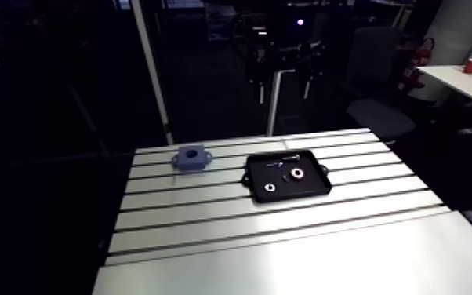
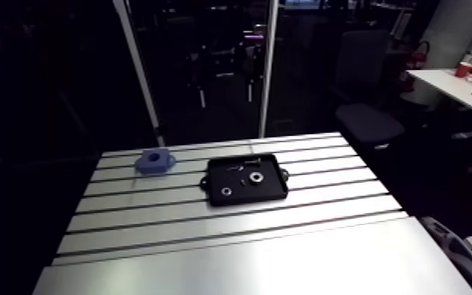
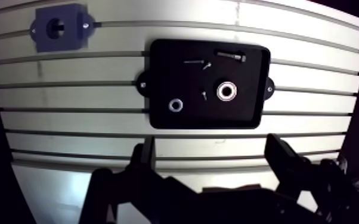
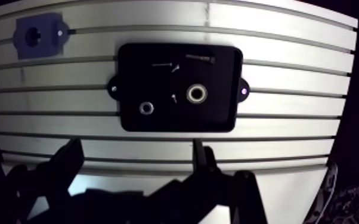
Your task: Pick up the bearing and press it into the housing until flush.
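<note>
Wrist view: the end effector hangs above the slotted aluminium bench with its two dark fingers spread wide. Nothing sits between them and they touch nothing, so it has hold of no part.

Ahead of the fingers a black rectangular tray lies flat on the bench. It has a small mounting ear on each short side, and its long edges run along the bench slots.

Two bright metal rings lie inside the tray, apart from each other. The larger ring is near the tray's middle. The smaller ring lies closer to the end effector and toward the ear on the housing's side. Both lie flat. The views do not settle which of them is the bearing.

A dark bolt lies along the tray's far edge. A few small screws are scattered between the bolt and the rings.

The blue housing sits on the bare bench, well apart from the tray and beyond its far corner. Its round bore faces up and there is a small hole in each flange. The bore looks dark, with no ring seated in it.

The arm view shows the same layout, with the housing and tray side by side toward the bench's far edge. There the larger ring shows a reddish tint.
</note>
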`<action>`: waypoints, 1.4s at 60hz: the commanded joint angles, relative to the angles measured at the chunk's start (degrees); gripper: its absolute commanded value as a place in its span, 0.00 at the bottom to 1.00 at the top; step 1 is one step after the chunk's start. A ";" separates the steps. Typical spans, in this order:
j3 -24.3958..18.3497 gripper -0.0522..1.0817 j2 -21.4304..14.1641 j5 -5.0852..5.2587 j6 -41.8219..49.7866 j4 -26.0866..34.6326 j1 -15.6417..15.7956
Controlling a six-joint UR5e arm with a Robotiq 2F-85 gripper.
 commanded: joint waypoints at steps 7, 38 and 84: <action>5.07 0.05 2.37 0.37 -1.56 -8.42 -3.32; 7.99 0.15 6.78 0.37 -4.83 -14.14 -6.07; 10.30 0.33 12.12 0.37 -4.92 -18.11 -7.33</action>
